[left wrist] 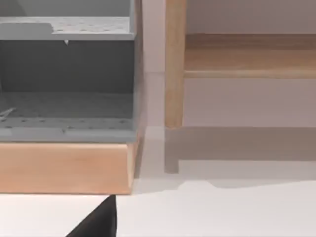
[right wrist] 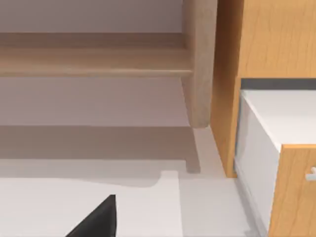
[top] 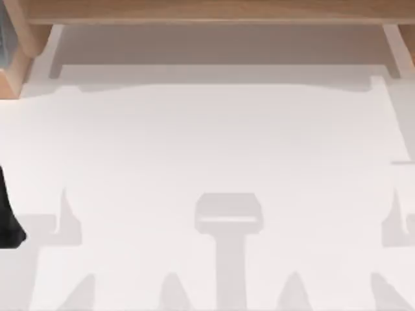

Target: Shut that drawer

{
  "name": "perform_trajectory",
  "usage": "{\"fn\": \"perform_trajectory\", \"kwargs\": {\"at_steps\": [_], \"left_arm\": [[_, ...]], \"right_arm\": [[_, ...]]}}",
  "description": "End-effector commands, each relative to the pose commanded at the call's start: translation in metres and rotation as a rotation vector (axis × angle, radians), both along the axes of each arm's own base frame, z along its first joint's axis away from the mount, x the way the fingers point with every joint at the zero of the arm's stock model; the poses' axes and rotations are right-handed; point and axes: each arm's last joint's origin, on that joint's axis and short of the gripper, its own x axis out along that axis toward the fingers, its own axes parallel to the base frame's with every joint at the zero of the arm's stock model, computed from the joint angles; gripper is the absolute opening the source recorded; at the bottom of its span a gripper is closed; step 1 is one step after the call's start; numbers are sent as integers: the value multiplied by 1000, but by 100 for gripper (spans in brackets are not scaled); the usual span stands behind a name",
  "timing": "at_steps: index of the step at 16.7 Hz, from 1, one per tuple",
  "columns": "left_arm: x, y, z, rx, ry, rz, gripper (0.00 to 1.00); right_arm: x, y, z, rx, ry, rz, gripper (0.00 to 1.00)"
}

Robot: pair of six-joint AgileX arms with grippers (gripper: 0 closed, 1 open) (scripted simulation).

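The drawer (top: 214, 44) stands pulled out of the wood cabinet on the right, a white box with a wood front and a handle. The left wrist view does not show the drawer, but the right wrist view does, drawer (right wrist: 94, 103). My left gripper (top: 10, 220) is a dark shape at the table's left edge, well short of the drawer; a black part of it, left gripper (left wrist: 96, 222), shows low in its wrist view. My right gripper (right wrist: 96, 222) shows likewise, away from the drawer.
The white tabletop (top: 214, 142) stretches in front of the light wood shelf. A grey shelved unit (left wrist: 66, 74) on a wood base flanks the shelf's left end. A wood cabinet (right wrist: 261, 59) with the part-open drawer flanks its right end.
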Motion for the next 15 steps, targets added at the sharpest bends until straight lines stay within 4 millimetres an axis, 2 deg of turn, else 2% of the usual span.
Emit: {"fn": "perform_trajectory", "kwargs": {"at_steps": [3,8,12,15], "left_arm": [[0,0,0,0,0,0,100],[0,0,0,0,0,0,100],[0,0,0,0,0,0,100],[0,0,0,0,0,0,100]], "right_arm": [[0,0,4,-1,-7,1,100],[10,-9,47,-4,-29,-17,100],[37,-25,88,-2,-18,-35,100],[65,-39,108,1,-1,-28,100]]}}
